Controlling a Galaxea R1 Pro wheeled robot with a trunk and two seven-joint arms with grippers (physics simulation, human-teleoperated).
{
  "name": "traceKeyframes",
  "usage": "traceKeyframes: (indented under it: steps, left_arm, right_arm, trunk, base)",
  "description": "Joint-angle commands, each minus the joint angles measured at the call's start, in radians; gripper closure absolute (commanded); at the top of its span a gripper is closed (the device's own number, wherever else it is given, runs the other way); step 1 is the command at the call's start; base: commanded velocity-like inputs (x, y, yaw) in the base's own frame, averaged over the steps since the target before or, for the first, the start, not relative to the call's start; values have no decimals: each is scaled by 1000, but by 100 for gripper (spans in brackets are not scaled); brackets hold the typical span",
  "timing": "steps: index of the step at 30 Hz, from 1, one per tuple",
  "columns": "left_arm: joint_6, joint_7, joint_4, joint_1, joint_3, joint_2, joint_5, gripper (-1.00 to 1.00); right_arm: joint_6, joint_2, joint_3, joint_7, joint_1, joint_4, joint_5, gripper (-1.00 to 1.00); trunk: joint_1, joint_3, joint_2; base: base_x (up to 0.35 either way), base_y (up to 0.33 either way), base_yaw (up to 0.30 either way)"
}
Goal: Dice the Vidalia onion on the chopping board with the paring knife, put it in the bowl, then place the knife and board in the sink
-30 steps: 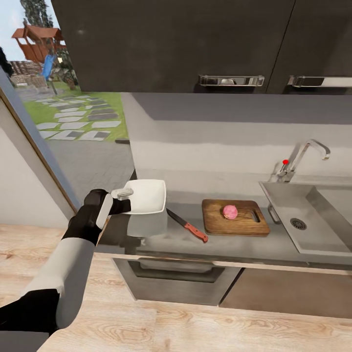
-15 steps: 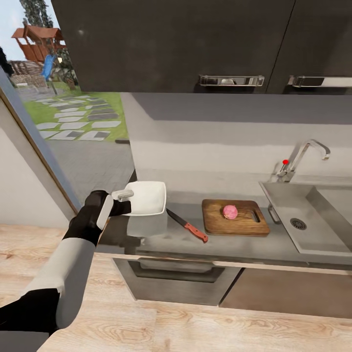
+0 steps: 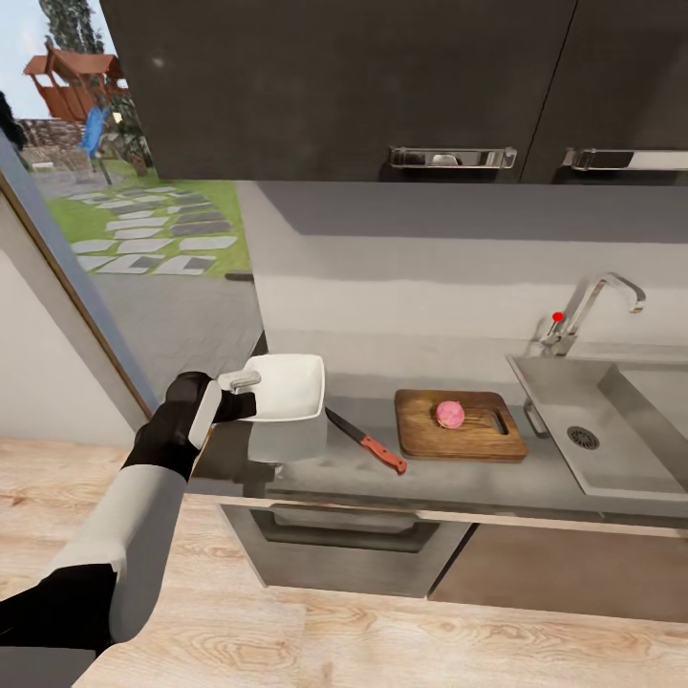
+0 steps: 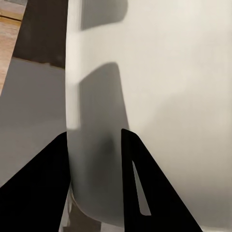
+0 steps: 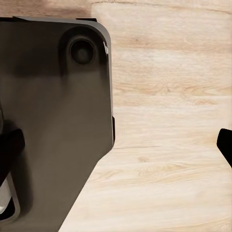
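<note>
Head view: left gripper (image 3: 241,390) clamped on the near-left rim of the white bowl (image 3: 287,386), holding it just above the worktop (image 3: 449,478) (its reflection shows on the surface right below). Paring knife (image 3: 366,441) lies flat on the worktop between bowl and chopping board (image 3: 462,426), red handle toward the front edge, blade tip near the bowl. Vidalia onion (image 3: 450,414) sits whole on the board, roughly centred. Sink (image 3: 612,430) is just right of the board, faucet (image 3: 592,311) behind it. Left wrist view: both dark fingers (image 4: 140,193) straddle the bowl (image 4: 164,96) wall, one outside, one inside. Right wrist view: wood floor (image 5: 169,121) and a dark robot body panel (image 5: 53,130); both fingertips show wide apart at the frame edges, right gripper is open.
</note>
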Motion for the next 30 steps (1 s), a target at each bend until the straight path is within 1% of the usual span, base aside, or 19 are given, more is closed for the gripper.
traceKeyframes:
  steps: [1,4,12,24,30]
  left_arm:
    - [4,9,-1,-1,3,-1,13,100]
    - [4,9,-2,-1,2,-1,13,100]
    - [4,9,-2,-1,2,-1,13,100]
    - [4,9,1,-1,2,-3,14,100]
    - [4,8,11,-1,-10,-5,14,100]
  right_arm:
    - [-3,0,-8,-4,-1,1,10,-100]
    - [-3,0,-8,-4,-1,1,10,-100]
    - [-3,0,-8,-4,-1,1,10,-100]
    - [-3,1,-9,-4,-1,1,9,-100]
    - [-3,2,-9,-4,-1,1,9,-100]
  trunk:
    - [1,-2,-2]
    - [1,-2,-2]
    - [1,-2,-2]
    - [1,-2,-2]
    - [1,-2,-2]
  base:
    - [0,0,0]
    - [0,40,0]
    - [0,132,0]
    - [0,8,0]
    - [0,0,0]
